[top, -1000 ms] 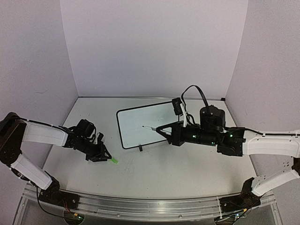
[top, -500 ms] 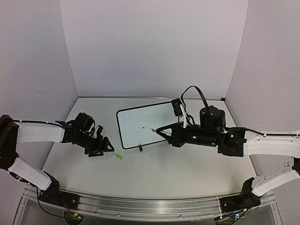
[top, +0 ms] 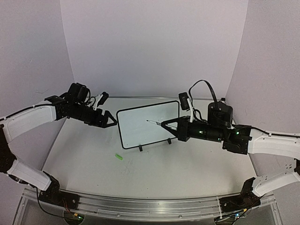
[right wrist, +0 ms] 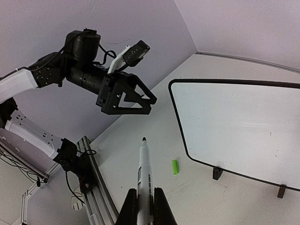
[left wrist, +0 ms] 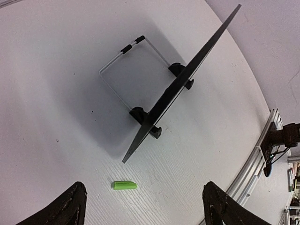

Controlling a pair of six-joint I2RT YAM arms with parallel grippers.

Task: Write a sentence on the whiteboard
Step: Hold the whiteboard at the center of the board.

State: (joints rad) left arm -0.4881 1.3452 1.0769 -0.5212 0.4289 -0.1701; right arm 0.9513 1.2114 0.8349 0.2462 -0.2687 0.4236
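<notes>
Left gripper (top: 111, 121) is now up by the left edge of the whiteboard (top: 145, 129), wide open and empty. Right gripper (right wrist: 144, 194) squeezes the marker (right wrist: 144, 168); it should touch the tip down softly.

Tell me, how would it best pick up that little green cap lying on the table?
Grip the cap across its narrow width, coming straight down from above: it lies flat on its side on the table with bare surface around, so the open left end effector could probably straddle it.
</notes>
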